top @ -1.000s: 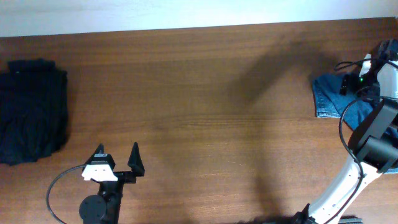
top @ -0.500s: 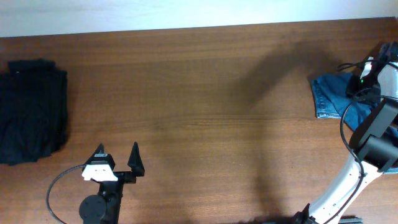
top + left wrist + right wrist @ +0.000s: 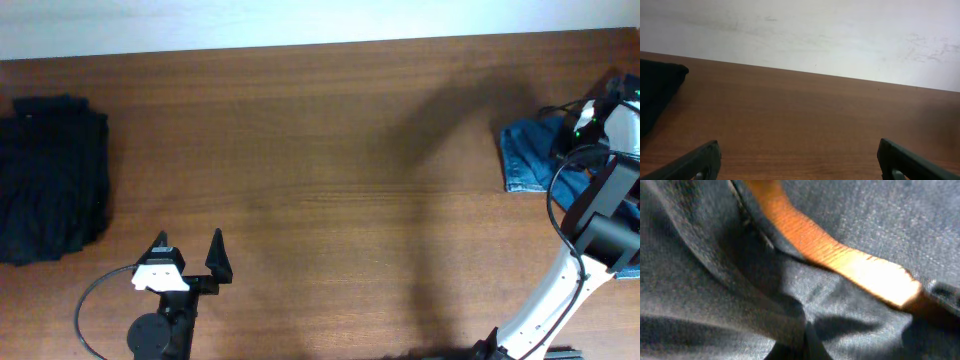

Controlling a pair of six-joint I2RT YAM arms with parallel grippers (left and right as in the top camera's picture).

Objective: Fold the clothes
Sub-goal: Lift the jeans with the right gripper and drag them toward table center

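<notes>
The clothes, blue denim jeans [image 3: 525, 155], lie bunched at the table's far right edge, partly off the frame. My right gripper [image 3: 588, 128] is down on them. In the right wrist view the jeans [image 3: 865, 225] fill the picture, and the gripper [image 3: 807, 347] is shut with a raised fold of denim pinched between its dark fingertips. A strip of bare table [image 3: 840, 255] shows between the folds. My left gripper [image 3: 190, 250] rests open near the front left, far from the jeans. In its wrist view the left gripper [image 3: 799, 150] holds nothing.
A black folded garment pile [image 3: 50, 180] lies at the far left edge, its corner visible as the black pile [image 3: 655, 90] in the left wrist view. The brown wooden table [image 3: 320, 150] ends at a white wall [image 3: 840, 35] along the back.
My right gripper has closed on a fold of the jeans and shifted slightly toward the front edge. The denim's left edge has puckered a little. The left arm has not moved.
</notes>
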